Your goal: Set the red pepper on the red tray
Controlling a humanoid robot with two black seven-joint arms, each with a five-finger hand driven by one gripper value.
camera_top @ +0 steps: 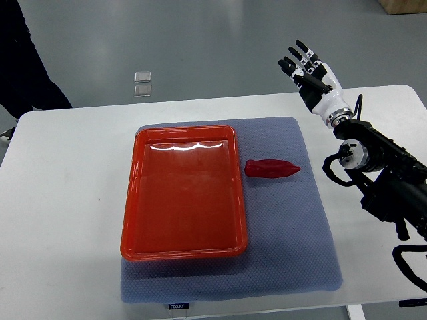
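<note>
Item: one glossy dark-red pepper (271,168), elongated and tapering to a blunt point at its right end, with the thicker end toward the left; it lay on its side, pointing across the picture. Location: on the blue-grey textured mat (293,253), just beside the right rim of the shallow rectangular red plastic tray (131,220) but apart from it, not in it. The tray sat on the left part of the same mat, its floor bare and shining with reflected light. The mat covered the middle of the white tabletop (67,200). Right hand (312,77), black-and-white, with jointed black fingers (297,52): raised over the far right edge of the tabletop, well apart from the pepper, fingers spread and extended, holding and touching nothing. Its arm entered from the right edge, carrying black cabling. A person's dark clothing (20,60) showed at the upper left corner, beyond the tabletop.
</note>
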